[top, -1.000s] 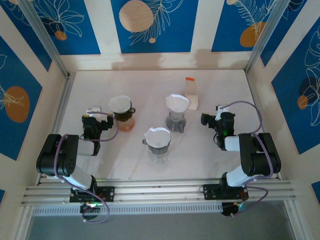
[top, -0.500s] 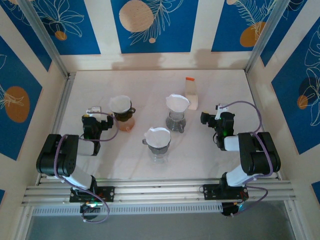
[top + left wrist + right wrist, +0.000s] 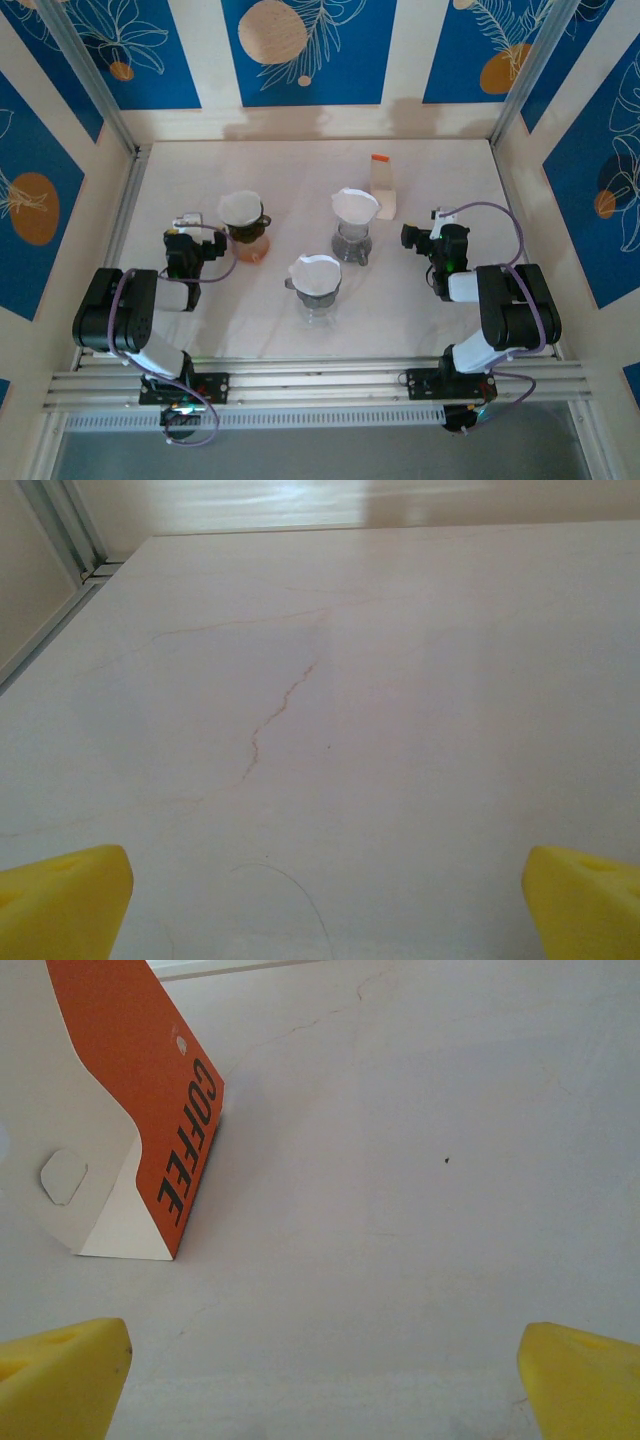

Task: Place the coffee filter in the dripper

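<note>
Where black letters on its orange side spell COFFEE, a carton (image 3: 150, 1130) stands at eleven o'clock from the right hand (image 3: 320, 1390), whose yellow fingertips (image 3: 60, 1375) are spread wide, holding nothing. The left hand (image 3: 320, 910) is also released, over bare desk (image 3: 400, 680). Seen from above, a white coffee filter (image 3: 316, 270) sits mouth-up, its cone axis vertical, in the near dripper (image 3: 318, 300). Two more filtered drippers stand at ten o'clock (image 3: 245, 228) and one o'clock (image 3: 353, 240) of it. Open desk lies along the far wall.

L arm (image 3: 115, 318), R arm (image 3: 510, 312): blk joints, white links, lilac cables (image 3: 480, 205); yellow finger pads (image 3: 60, 900).
</note>
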{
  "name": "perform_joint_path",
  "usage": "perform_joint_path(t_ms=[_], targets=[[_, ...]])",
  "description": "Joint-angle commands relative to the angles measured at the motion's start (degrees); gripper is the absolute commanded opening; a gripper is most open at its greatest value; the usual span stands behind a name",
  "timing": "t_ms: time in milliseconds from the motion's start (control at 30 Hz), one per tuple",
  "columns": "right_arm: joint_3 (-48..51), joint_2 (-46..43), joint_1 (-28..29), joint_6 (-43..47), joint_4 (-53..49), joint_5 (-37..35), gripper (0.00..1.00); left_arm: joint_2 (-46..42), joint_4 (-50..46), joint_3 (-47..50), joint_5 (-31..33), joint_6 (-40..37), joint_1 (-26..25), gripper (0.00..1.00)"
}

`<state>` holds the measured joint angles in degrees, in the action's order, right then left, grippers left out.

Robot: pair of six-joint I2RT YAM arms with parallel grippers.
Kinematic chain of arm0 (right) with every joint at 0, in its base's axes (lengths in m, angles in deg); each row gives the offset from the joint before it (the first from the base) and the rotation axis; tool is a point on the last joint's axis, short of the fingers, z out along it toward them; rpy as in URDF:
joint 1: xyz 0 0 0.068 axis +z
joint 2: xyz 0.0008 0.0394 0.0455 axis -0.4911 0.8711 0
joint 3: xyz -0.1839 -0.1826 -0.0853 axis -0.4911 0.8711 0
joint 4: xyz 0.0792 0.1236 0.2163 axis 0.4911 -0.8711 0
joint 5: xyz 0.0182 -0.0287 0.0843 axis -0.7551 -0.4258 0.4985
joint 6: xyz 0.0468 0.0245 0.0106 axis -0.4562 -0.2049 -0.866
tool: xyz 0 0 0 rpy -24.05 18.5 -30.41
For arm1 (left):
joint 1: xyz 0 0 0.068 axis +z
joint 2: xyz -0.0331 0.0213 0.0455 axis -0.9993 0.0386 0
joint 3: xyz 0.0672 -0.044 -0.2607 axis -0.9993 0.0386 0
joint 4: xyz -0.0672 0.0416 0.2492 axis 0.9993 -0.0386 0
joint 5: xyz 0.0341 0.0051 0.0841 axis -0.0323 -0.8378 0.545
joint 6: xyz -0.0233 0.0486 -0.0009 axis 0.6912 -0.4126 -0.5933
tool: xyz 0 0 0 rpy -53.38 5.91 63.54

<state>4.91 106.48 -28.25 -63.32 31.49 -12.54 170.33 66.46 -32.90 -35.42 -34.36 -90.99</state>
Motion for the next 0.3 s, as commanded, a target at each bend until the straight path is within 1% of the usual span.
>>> perform_joint_path(t_ms=[0,267], targets=[[-1.0,-0.4,0.3,-0.1,2.3,-0.9,0.99,0.4,0.1,-0.9,0.7,-0.8,-0.6,1.00],[-0.8,-0.4,0.4,-0.1,2.5,-0.9,0.99,0.4,0.2,-0.8,0.7,-0.7,-0.6,1.00]])
